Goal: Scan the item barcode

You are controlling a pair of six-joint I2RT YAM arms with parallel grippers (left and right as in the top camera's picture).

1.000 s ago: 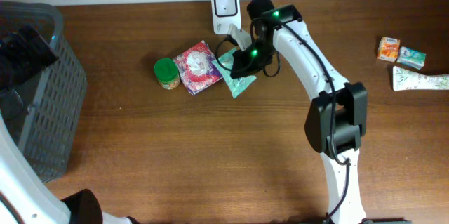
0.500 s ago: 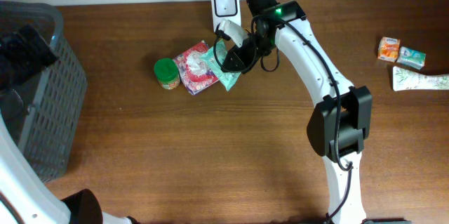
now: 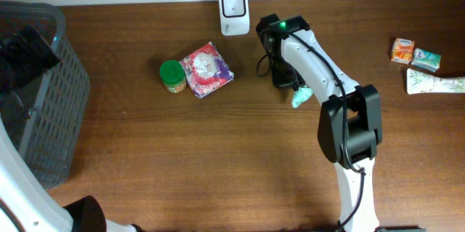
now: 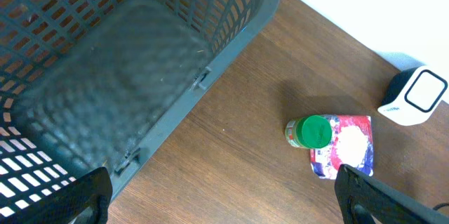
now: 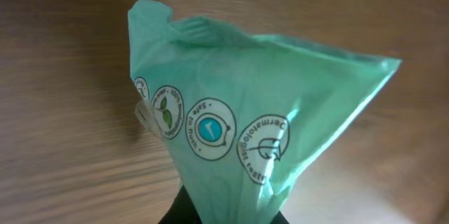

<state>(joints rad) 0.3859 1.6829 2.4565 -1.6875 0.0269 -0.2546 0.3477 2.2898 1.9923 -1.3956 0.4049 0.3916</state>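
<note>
My right gripper (image 5: 223, 217) is shut on one end of a green plastic packet (image 5: 259, 112) printed with round symbols, which it holds above the wood. Seen from overhead, the packet's green tip (image 3: 300, 99) pokes out under the right gripper (image 3: 289, 81), right of and in front of the white scanner (image 3: 233, 1) at the table's back edge. No barcode shows on the packet's visible face. My left gripper (image 4: 224, 210) hangs open and holds nothing, with its fingers (image 4: 365, 196) spread wide beside the grey basket (image 4: 126, 76).
A green-lidded jar (image 3: 172, 75) and a red-and-white pouch (image 3: 208, 69) lie left of the scanner. The basket (image 3: 43, 94) fills the table's left end. An orange box (image 3: 402, 50), a teal box (image 3: 427, 60) and a white tube (image 3: 436, 84) sit at the far right.
The right gripper lifted the green packet from beside the pouch near the scanner, then swung it right and toward the front. The left gripper has not moved.
</note>
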